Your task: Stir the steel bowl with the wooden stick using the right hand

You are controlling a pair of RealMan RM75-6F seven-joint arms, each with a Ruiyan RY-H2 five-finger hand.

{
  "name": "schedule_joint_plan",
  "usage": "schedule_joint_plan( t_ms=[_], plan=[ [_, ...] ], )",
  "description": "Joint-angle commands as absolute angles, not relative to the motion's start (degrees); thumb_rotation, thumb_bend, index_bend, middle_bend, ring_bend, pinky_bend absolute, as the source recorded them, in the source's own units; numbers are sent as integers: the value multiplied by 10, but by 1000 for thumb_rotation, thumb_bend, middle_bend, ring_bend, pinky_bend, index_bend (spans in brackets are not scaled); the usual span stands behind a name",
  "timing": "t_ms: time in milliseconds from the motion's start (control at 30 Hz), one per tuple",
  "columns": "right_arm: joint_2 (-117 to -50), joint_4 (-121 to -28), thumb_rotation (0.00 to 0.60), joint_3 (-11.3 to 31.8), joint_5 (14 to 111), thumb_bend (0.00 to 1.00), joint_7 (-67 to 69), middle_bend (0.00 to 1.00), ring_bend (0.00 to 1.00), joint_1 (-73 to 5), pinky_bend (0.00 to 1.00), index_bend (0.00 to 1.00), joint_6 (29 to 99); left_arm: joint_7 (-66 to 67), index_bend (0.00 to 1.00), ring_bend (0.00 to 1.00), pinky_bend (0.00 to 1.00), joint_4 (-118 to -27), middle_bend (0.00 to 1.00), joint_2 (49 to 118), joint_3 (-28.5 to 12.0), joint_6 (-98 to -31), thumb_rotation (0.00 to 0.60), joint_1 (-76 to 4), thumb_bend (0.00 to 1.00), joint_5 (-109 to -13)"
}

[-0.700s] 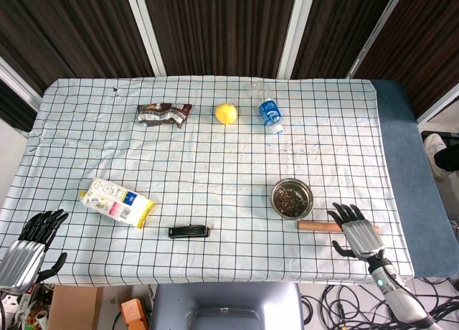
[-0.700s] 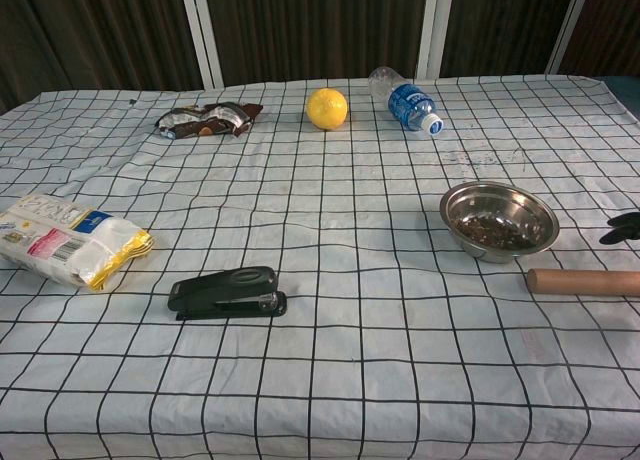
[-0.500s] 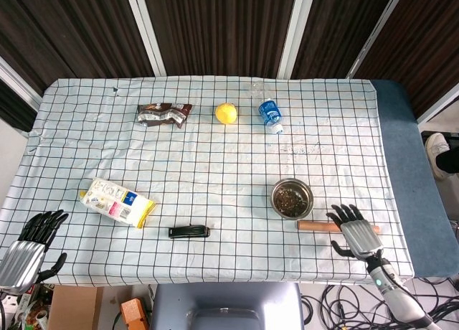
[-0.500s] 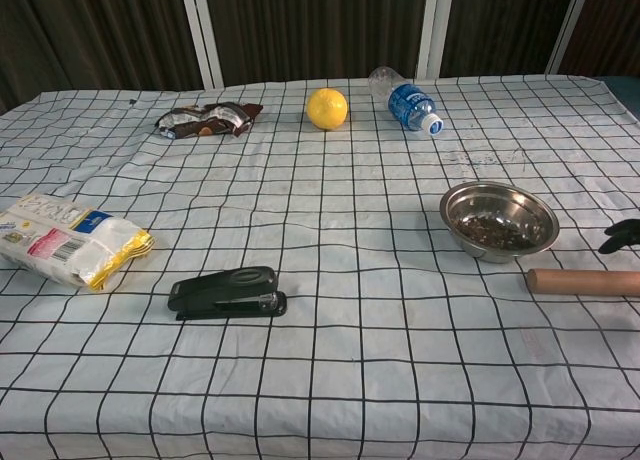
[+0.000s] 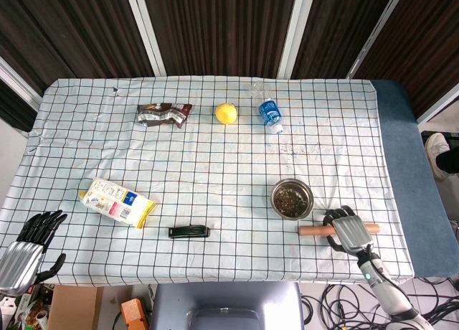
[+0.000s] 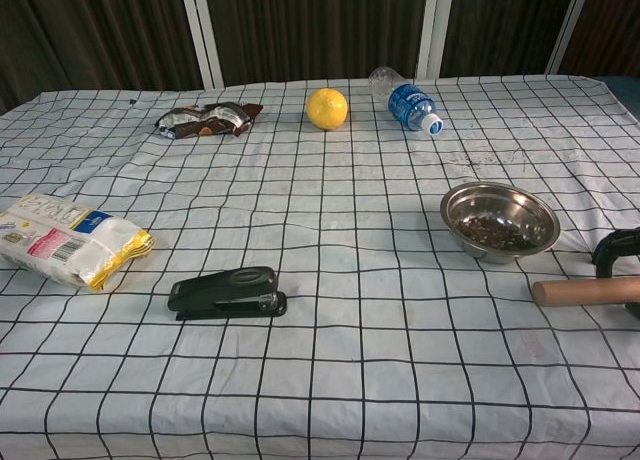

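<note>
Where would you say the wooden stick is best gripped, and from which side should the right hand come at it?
Grip the wooden stick around its right half, coming down from above. It lies flat on the tablecloth, roughly crosswise, just in front of the steel bowl, so fingers can wrap its round shaft there. That leaves the left end, nearest the bowl, free for stirring. The right hand is already over that part.
</note>
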State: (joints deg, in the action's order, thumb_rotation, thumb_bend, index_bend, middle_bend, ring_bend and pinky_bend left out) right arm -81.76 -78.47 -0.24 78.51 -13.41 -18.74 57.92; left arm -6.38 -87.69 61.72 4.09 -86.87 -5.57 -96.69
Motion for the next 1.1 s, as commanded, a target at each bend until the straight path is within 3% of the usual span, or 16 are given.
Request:
schedule_joint_plan(
  t_ms=[33, 300, 600, 1100],
  plan=[
    [-821, -783, 600, -1, 783, 372, -138, 287, 243, -187, 227, 498, 584, -64, 0, 0, 76, -877, 48, 617, 41, -869, 600, -55, 393, -967],
    [-812, -791, 600, 0, 779, 372, -141, 303, 262, -182, 254, 518, 600, -64, 0, 0, 76, -877, 47, 617, 41, -869, 600, -55, 391, -967],
    [-822, -782, 600, 6, 786, 380, -129, 443, 454, -173, 408, 709, 633, -63, 0, 0, 76, -878, 48, 617, 40, -867, 600, -56, 390, -966],
    [-814, -776, 600, 20, 810, 387, -64, 473, 510, -159, 475, 758, 689, -64, 0, 0, 76, -878, 48, 617, 40, -866, 600, -57, 391, -965]
  ],
)
